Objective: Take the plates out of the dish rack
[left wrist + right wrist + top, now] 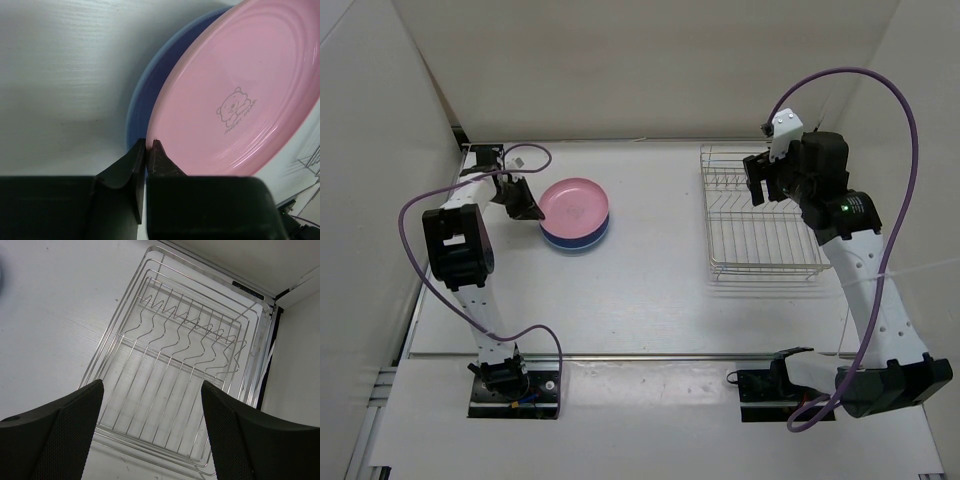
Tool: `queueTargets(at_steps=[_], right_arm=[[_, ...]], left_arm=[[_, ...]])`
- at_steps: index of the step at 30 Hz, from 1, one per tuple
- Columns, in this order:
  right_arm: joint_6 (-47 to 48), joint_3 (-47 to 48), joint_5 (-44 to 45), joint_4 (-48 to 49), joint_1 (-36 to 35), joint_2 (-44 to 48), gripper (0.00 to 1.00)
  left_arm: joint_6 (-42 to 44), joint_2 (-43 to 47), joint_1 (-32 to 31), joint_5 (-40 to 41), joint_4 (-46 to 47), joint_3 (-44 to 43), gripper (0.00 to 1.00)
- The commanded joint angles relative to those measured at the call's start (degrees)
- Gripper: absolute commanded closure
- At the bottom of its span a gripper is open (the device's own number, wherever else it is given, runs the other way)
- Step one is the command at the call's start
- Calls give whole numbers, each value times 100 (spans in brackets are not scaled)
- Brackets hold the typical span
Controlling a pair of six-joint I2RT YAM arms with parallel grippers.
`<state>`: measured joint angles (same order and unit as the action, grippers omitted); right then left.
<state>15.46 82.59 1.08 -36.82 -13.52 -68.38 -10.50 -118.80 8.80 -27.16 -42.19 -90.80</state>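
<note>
Pink plate [575, 203] stacked on blue plate [576, 241], left of frame. Light, stiff, slick plastic, so grab the rim. Left gripper [149, 145] looks pinched on the pink rim; right gripper [152, 386] gapes wide over the dish rack [760, 225].

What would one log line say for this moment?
dish rack: empty | pink plate: stacked on blue plate, on table | left fingers: shut on pink plate's rim | right fingers: open above rack

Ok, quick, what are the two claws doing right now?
Left claw: closed at the rim of the pink plate; grip unclear.
Right claw: open, empty, above the dish rack.
</note>
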Motion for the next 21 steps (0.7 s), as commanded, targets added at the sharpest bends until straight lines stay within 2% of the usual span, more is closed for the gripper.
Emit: queueTargets(at_steps=[1,3,12,14,21], right_arm=[[44,-23,-73,131,16,202,18],[44,-23,-73,131,16,202,18],[44,-76,-73,131,16,255,18],[44,-76,-126,131,16,255,18],[44,-76,-126,79,16,308,18]], left_arm=[[-22,85,-10,-53,-25,-254,84],[-22,85,-10,-53,-26,-306,80],[31,33,-62,-53,-78,-306,78],[31,33,-62,-53,-78,-306,72],[136,33,-115,-53,-131,-254,69]])
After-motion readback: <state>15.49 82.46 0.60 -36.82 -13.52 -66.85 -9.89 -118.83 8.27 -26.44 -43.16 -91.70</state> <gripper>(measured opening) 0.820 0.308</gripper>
